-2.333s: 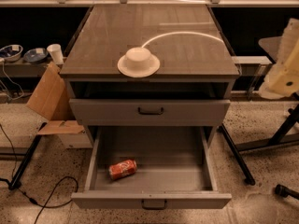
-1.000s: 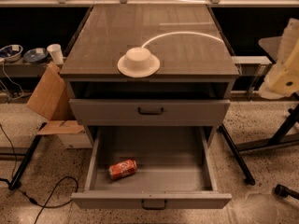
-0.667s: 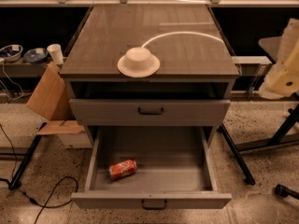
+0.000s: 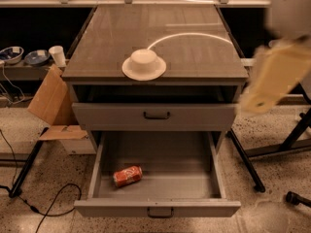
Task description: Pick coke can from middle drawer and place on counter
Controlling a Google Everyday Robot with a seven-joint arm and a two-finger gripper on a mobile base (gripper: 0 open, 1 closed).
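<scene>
The coke can point(image 4: 127, 175) lies on its side in the front left of the open middle drawer point(image 4: 158, 209), the lowest tray of the cabinet. The counter point(image 4: 189, 52) above has a thin white curved line across it. My gripper point(image 4: 271, 79) shows as a cream shape in motion at the right edge. It is level with the counter's right side, high above the drawer and far from the can. Nothing shows in it.
A white dome-shaped dish point(image 4: 144, 64) stands near the counter's front edge. A closed grey drawer front point(image 4: 155, 115) sits above the open drawer. A cardboard box point(image 4: 50, 103), a cup point(image 4: 58, 55) and floor cables point(image 4: 29, 203) are left; black stand legs point(image 4: 247, 163) are right.
The cream gripper and arm at the right have moved and now reach further into view. The can, drawer and dish have not moved.
</scene>
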